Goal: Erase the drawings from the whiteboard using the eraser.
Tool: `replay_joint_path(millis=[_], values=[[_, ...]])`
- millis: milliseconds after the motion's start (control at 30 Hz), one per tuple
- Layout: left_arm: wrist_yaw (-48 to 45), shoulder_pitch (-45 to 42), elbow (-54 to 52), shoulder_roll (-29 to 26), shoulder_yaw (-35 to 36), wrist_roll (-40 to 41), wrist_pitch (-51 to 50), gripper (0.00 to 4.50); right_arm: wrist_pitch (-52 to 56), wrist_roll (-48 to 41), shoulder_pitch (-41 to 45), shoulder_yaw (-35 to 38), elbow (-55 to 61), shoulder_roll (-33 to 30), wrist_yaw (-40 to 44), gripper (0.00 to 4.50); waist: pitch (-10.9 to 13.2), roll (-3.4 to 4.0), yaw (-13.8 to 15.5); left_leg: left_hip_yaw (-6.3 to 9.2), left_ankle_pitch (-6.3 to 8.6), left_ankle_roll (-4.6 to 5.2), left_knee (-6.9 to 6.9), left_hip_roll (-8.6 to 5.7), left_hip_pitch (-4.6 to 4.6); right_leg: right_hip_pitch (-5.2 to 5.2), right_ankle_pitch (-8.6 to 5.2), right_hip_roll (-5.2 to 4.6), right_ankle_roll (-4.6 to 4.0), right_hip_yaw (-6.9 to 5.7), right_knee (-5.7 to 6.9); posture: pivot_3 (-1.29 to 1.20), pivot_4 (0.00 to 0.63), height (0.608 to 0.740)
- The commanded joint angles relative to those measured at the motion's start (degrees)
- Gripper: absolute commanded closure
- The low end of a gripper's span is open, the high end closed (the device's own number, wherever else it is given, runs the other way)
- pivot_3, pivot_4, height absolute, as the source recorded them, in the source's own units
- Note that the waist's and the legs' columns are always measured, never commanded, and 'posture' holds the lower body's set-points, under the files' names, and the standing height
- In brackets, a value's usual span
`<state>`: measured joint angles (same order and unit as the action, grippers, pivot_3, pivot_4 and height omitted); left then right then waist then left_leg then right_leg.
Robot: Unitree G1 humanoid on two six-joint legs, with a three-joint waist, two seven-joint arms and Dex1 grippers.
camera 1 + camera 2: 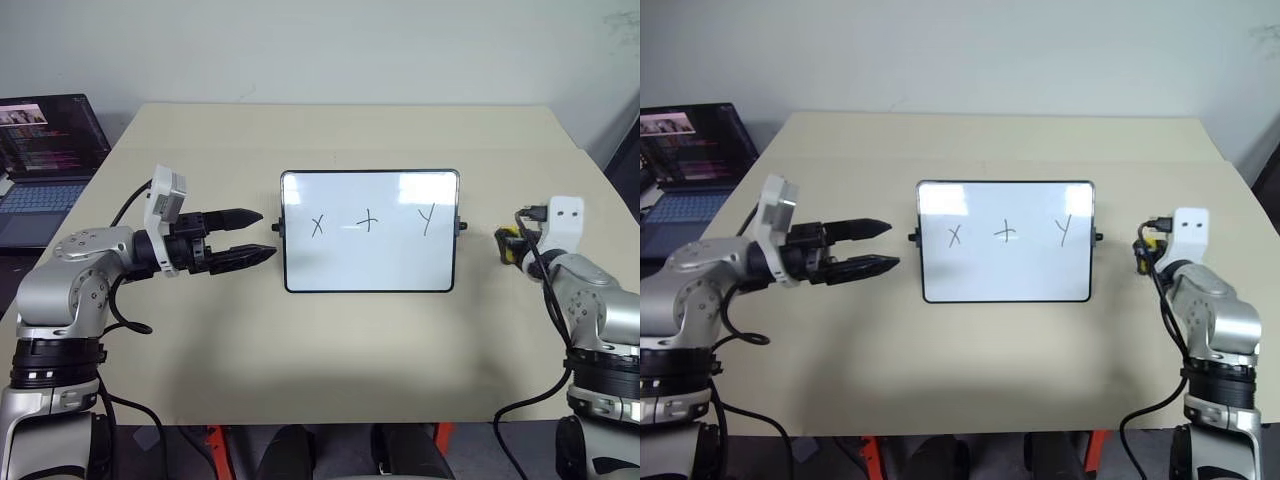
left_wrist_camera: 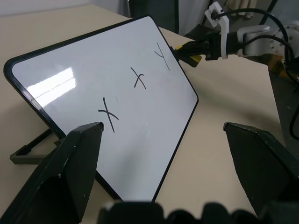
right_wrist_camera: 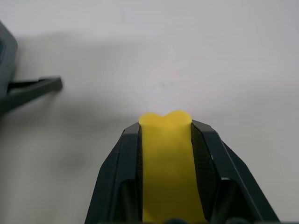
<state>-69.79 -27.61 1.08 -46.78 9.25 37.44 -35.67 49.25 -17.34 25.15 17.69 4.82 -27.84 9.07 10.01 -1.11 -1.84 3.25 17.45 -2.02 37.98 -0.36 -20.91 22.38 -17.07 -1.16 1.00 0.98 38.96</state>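
From the head views we see the small glossy white whiteboard (image 1: 370,231) with its thin black frame propped mid-table, black marker drawings (image 1: 369,221) intact; bare beige tabletop (image 1: 330,130) lies beyond it. Our left gripper (image 1: 248,237) gapes wide just off its left edge. At the right wrist, our right gripper (image 3: 166,128) pinches the yellow block eraser (image 3: 167,163).
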Motion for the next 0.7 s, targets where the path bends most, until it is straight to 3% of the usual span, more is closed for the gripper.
replay_joint_path(millis=[33, 300, 700], values=[[-0.03, -0.56, -0.23, 0.20, 0.41, -0.18, 1.04, 0.00, -1.51, 0.89, 0.36, 0.54, 3.19, -1.79, 0.38, 3.40, 0.00, 0.00, 0.02, 0.00, 0.00, 0.00, 0.00, 0.00, 0.00, 0.00, 0.00, 0.00, 0.00, 0.00, 0.00, 0.00, 0.150, 0.740], [-0.37, -1.33, 0.66, 0.63, 0.05, -0.67, 1.52, 0.00, -6.57, 3.51, 1.48, -3.45, 6.90, -4.56, 3.49, 3.40, 0.00, 0.00, -0.01, -0.01, 0.00, 0.00, 0.00, 0.00, 0.00, 0.01, 0.00, 0.00, 0.00, 0.00, 0.00, 0.00, 0.150, 0.740], [-0.15, -1.11, 0.41, 1.04, -0.42, -0.66, 1.95, 0.00, -18.98, 5.90, 3.41, -9.77, 7.68, -1.59, 7.11, 3.40, 0.00, 0.00, 0.02, 0.01, 0.00, 0.00, 0.01, 0.00, -0.02, 0.02, 0.00, 0.00, 0.00, -0.01, 0.00, 0.00, 0.150, 0.740]])
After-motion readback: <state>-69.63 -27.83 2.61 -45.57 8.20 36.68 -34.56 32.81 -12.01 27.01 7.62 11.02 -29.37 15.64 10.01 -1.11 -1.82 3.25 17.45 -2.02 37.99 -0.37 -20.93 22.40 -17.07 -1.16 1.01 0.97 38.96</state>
